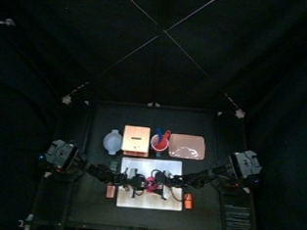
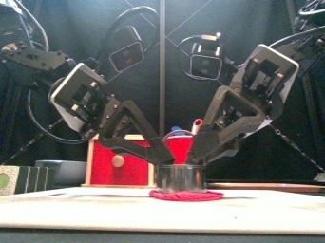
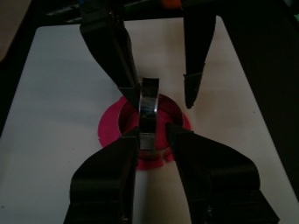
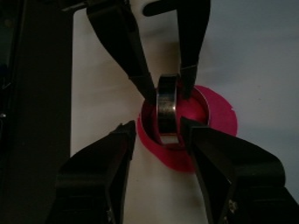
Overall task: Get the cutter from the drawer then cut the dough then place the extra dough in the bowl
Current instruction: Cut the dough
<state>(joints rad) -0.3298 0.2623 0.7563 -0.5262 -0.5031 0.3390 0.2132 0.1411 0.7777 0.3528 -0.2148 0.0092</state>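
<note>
Flatly on pink dough, round metal cutter, gripped by left claw and right claw.

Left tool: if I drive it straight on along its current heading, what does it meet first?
The metal cutter, directly ahead of the left tool, standing on the pink dough on the white board. They may be touching; depth is unclear.

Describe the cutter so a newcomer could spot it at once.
Find the white cutting board near the front of the black table. At its middle lies a flat pink disc of dough, and on it stands the round metal cutter. It alone is shiny metal and upright; the dough beneath is flat and pink.
</note>
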